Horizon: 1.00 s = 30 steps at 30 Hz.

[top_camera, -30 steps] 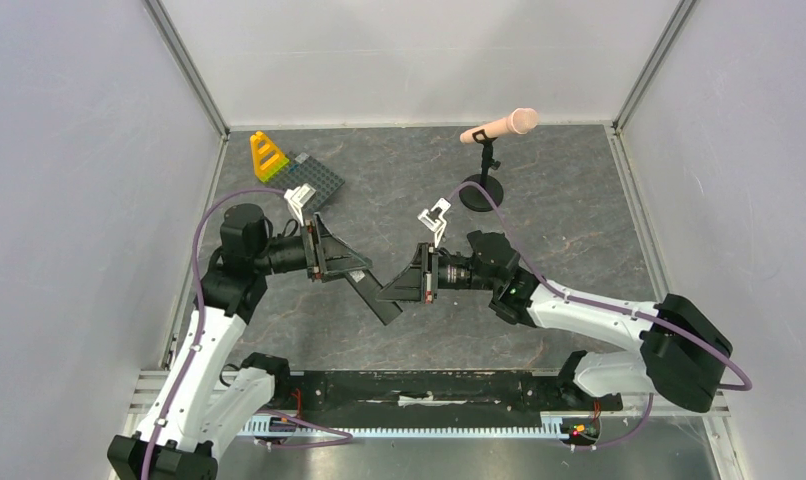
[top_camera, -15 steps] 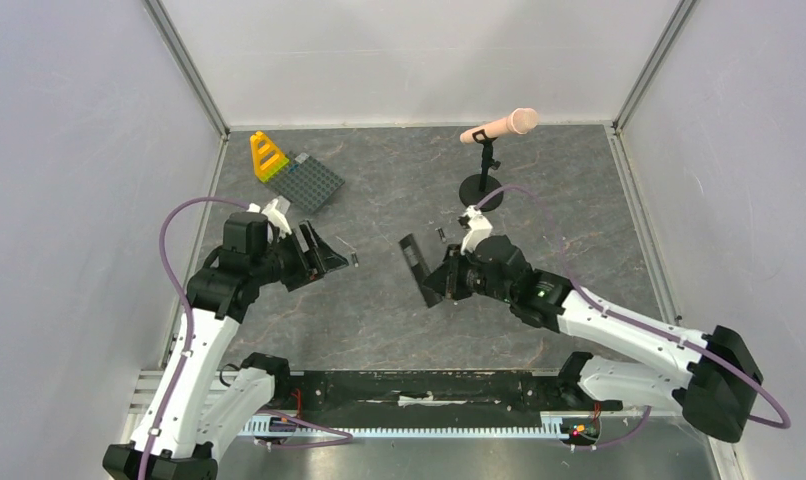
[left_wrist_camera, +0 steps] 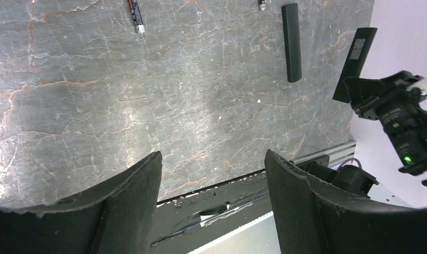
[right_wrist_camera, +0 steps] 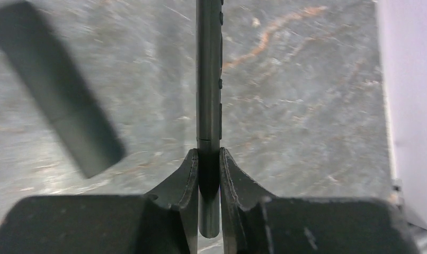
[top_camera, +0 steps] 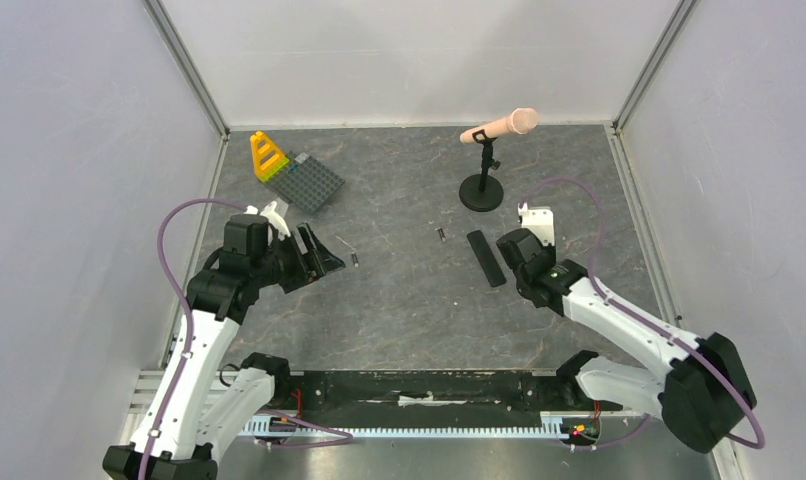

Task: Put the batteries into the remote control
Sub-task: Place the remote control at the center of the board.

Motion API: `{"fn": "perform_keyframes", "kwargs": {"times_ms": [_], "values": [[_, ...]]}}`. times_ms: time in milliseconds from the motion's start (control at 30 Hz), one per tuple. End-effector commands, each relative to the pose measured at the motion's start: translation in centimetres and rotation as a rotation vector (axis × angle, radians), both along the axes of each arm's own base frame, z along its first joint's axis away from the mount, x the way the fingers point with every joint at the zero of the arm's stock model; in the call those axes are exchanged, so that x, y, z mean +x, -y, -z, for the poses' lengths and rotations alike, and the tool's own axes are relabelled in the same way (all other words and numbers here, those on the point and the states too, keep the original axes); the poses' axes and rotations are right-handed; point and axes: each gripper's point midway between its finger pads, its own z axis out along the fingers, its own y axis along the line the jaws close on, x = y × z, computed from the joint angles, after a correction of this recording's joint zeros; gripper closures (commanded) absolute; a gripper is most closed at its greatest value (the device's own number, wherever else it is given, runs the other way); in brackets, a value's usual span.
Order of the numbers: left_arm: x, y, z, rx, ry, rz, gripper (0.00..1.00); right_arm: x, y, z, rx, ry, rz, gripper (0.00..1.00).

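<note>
Overhead view: left gripper, jaws spread wide and holding nothing, well above the grey stone-patterned table. One battery lies just off its fingertips, untouched. A second battery lies farther out, between the two grippers. Right gripper points down at the table. The remote control's back cover, a plain matt black bar, lies flat just beside it on the side toward the left arm, free of both grippers. Beyond the right gripper stands a pink microphone on a black round-based stand. Beyond the left gripper lies a grey studded baseplate with a yellow block piece at its far corner. Left wrist view: both fingers stand apart with bare table between them. The battery lies ahead and to the left, near the top edge; the second battery is only partly in frame. The back cover lies flat farther on. Past it, the right gripper is clamped on the lower end of a buttoned remote standing on end, slightly tilted. Right wrist view: fingers are closed tight on the buttoned remote, seen edge-on with small buttons along one side. The back cover, blurred, lies left of the grip and apart from it.
</note>
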Motion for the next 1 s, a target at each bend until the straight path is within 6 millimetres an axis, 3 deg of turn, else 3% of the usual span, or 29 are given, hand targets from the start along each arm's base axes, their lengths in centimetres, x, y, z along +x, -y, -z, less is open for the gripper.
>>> {"fn": "perform_keyframes", "kwargs": {"times_ms": [0, 333, 633, 733, 967], "values": [[0.6, 0.7, -0.6, -0.031, 0.043, 0.028, 0.24, 0.1, 4.1, 1.2, -0.236, -0.03, 0.076, 1.0], [0.7, 0.7, -0.6, -0.029, 0.04, 0.029, 0.24, 0.9, 5.0, 4.6, -0.403, -0.195, 0.039, 0.99], [1.1, 0.8, -0.4, -0.025, 0.03, 0.033, 0.24, 1.1, 3.3, 7.7, -0.396, -0.333, -0.078, 0.75], [1.3, 0.9, -0.4, -0.026, 0.032, 0.034, 0.24, 1.3, 2.5, 7.3, -0.343, -0.323, -0.087, 0.61], [1.6, 0.9, -0.5, -0.022, 0.033, 0.033, 0.25, 3.0, -1.1, 3.8, -0.13, -0.2, -0.143, 0.48]]}}
